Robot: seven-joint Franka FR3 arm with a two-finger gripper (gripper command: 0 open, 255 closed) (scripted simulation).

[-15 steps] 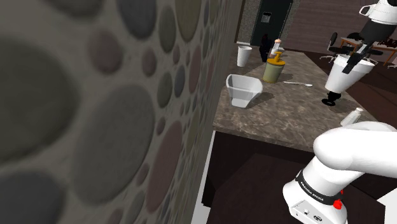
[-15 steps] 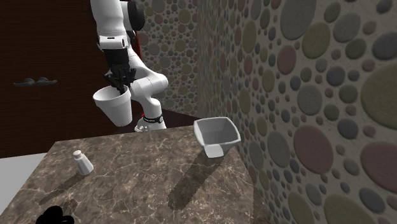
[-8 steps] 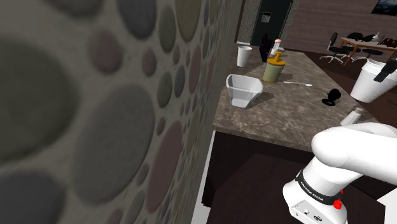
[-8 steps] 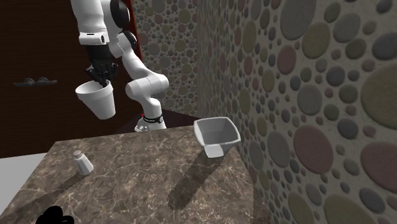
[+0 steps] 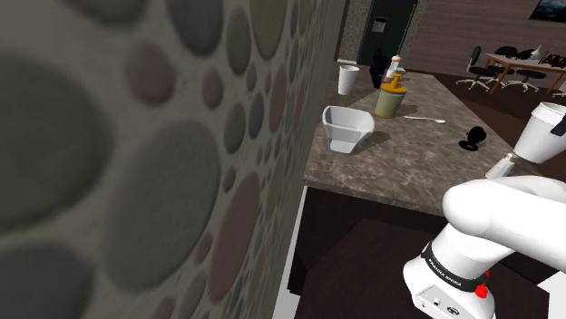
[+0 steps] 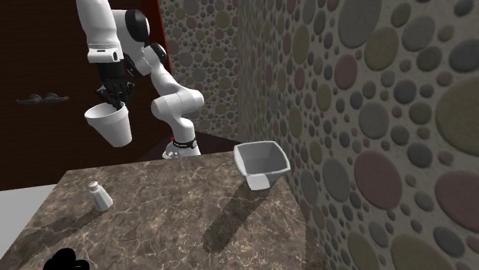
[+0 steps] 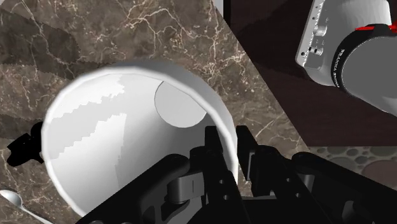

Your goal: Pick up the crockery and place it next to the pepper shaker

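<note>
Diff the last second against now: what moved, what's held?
The gripper, shut on the white cup throughout, carried it toward the second exterior view's left, ending above the pepper shaker end of the counter. Nothing was taken or released. The shaker and the square white bowl stayed put.

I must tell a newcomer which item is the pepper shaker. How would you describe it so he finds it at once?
Start from the brown marbled counter beside the pebble-patterned wall. In the second exterior view, the pepper shaker stands alone toward the counter's left. It is small, slim and white, far smaller than the wide white bowl by the wall.
</note>
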